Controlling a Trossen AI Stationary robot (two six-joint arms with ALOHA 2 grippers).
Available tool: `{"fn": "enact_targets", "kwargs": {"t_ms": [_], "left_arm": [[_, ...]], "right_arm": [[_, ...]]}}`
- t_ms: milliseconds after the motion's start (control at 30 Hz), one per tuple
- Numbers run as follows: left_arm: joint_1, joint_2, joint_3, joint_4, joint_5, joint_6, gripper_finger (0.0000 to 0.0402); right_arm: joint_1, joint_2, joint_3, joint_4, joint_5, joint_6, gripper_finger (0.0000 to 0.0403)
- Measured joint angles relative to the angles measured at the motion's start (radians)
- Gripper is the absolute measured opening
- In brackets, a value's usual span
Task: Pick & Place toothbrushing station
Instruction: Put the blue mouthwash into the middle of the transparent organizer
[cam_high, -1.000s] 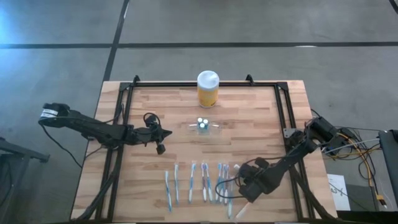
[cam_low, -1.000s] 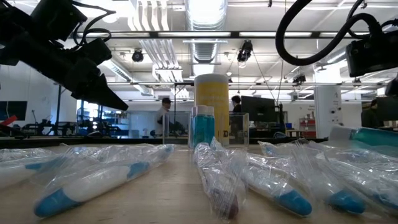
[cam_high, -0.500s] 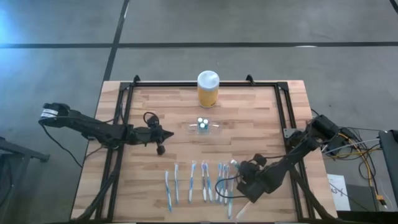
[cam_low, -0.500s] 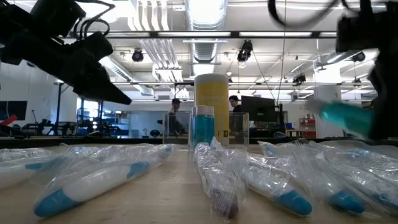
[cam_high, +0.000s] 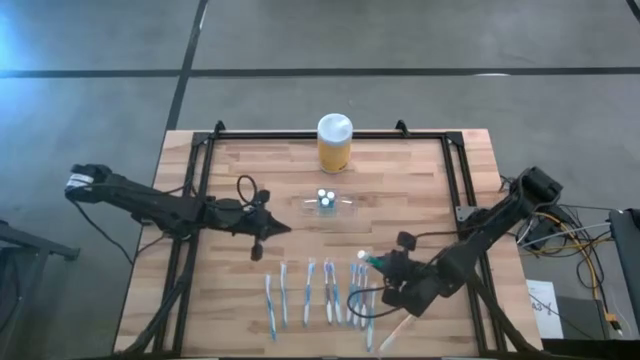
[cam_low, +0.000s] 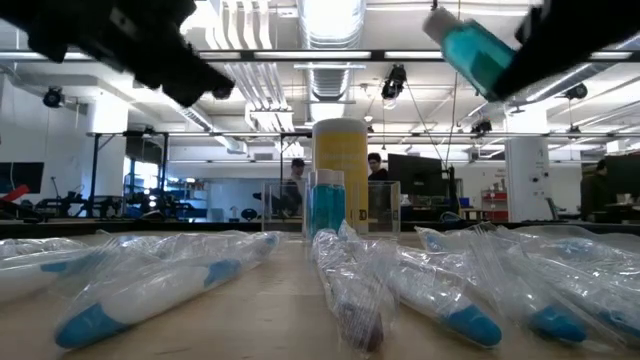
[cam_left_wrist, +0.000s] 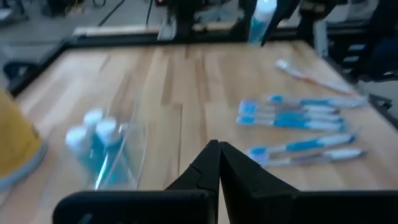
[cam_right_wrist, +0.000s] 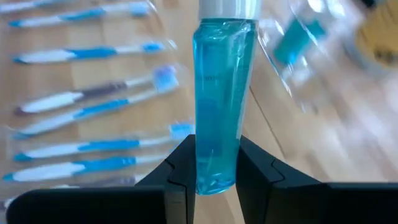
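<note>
Even, soft light falls from overhead; the desk (cam_high: 400, 200) shows only faint shadows. In the low view, bright ceiling lamps (cam_low: 330, 20) glare white, and the wrapped toothbrushes (cam_low: 150, 290) nearest the camera are out of focus. Both wrist views are blurred beyond the fingers (cam_left_wrist: 211, 168), which show sharper, and the blue tube (cam_right_wrist: 217, 93) between the right fingers is crisp.

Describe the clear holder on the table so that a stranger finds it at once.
Start at the yellow jar with a white lid at the table's far edge. Just in front of it, toward the row of wrapped toothbrushes, stands the toothbrushing station. It alone is low and see-through, with small white-capped blue tubes upright inside.
</note>
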Motion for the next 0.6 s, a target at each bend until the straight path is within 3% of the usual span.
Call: {"fn": "enact_targets", "kwargs": {"t_ms": [200,367,500,600], "left_arm": [[-0.036,0.091,0.178,-0.119,0.001,0.056,0.0090],[-0.067,0.236,0.329,-0.163,0.003,0.117,0.0168],[-0.074,0.335,0.342,-0.024,0.032,0.155,0.0209],[-0.073,0.383,0.321,0.136,0.097,0.171,0.0230]], "right_arm": [[-0.052,0.001,-0.004,0.201,-0.043,-0.298,0.0071],[-0.101,0.035,-0.007,0.292,-0.065,-0.434,0.0073],[-0.119,0.057,-0.010,0.428,-0.064,-0.563,0.0072],[-0.125,0.061,-0.015,0.519,-0.122,-0.655,0.0072]]}}
